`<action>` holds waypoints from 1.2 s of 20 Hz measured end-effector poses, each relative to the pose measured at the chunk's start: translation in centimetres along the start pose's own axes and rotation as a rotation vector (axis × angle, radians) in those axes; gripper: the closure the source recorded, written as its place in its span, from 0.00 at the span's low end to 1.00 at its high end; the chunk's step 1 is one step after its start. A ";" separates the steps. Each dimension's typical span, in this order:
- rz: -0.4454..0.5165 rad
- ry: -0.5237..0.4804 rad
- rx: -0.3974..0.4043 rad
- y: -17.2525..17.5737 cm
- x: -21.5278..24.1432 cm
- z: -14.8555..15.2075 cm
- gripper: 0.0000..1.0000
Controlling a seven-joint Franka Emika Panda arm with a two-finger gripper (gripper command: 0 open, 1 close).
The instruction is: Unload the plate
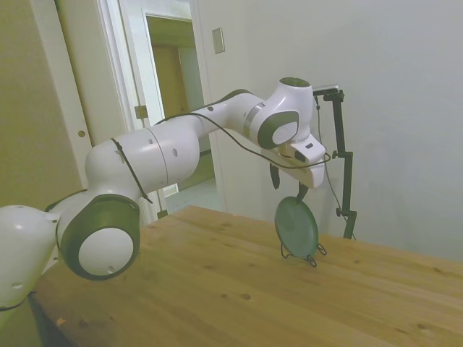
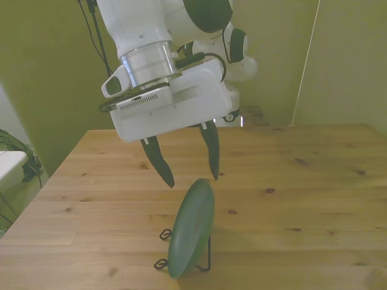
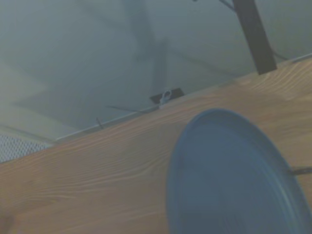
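I have the gripper (image 2: 188, 171) hanging open just above the plate (image 2: 192, 228), its two dark fingers (image 2: 211, 149) spread apart and pointing down, with nothing between them. In the front view one finger's tip sits right at the plate's top rim; whether it touches I can't quite tell from here, though the side view shows no gap. The plate (image 1: 296, 228) stands on edge (nearly upright, leaning a little) in a thin black wire stand (image 2: 164, 249), whose looped feet rest on the wooden table (image 2: 314, 193). It sits toward the near edge in the front view, about midway across. My wrist camera shows the plate's (image 3: 234, 180) smooth face from close by, looking bluish and soft in focus, with table boards (image 3: 87, 180) beyond it.
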State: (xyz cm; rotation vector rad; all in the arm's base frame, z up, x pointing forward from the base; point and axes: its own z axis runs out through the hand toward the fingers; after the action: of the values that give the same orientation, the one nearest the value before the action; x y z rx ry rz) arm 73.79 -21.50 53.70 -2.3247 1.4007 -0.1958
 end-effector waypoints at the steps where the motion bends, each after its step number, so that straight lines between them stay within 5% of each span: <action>1: 0.000 -0.008 -0.005 0.0 0.0 0.3 0.00; 10: 0.001 -0.064 -0.023 0.6 0.5 2.0 0.00; 11: 0.000 -0.069 -0.020 0.6 0.5 2.2 1.00; 24: -0.002 -0.108 -0.021 0.9 0.7 3.8 1.00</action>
State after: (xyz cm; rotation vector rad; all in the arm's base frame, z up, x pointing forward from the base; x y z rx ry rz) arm 74.61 -21.47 49.83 -2.3171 1.3539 -0.0557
